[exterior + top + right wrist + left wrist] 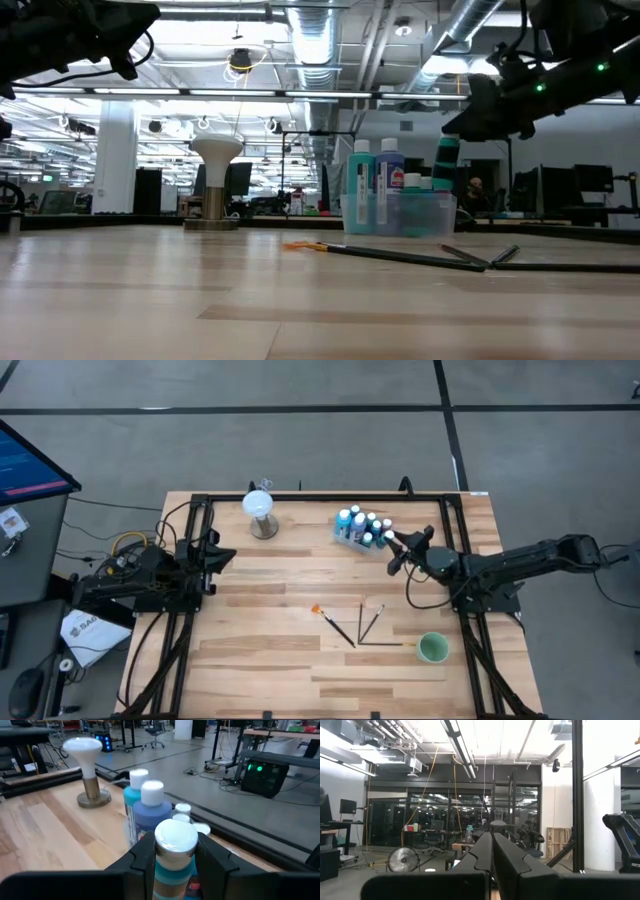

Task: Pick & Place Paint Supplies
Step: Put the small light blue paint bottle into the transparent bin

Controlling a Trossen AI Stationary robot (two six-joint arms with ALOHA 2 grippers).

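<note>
At the far right of the table, just right of the tray [352, 541]: right gripper [392, 543] part-closed on a teal bottle [175, 851], fingers [141, 858] clamped on both sides of the white cap. Held clear of the tabletop, above the tray's right edge, as the low view shows. Bottle upright, long axis vertical, cap up.

Beside it, in the tray: a cluster of other bottles [362, 526], all standing with caps up, a blue one [152, 812] nearest the gripper.

Nearer, mid-table: brushes [365, 626] lying flat and untouched, crossing loosely, long axes mostly running near-to-far on a slant, one running left-right; orange-tipped one [334, 623] pointing its tip far-left. Green cup [432, 648] just right of them, near right.

Far centre-left: white globe on a base [261, 512], not part of the job.

At the left edge: left gripper [222, 556] waiting, jaws pressed together, holding nothing.

Judged early: one bottle in hand, not yet set down; whether going in or coming out cannot be told; brushes all still to handle.
</note>
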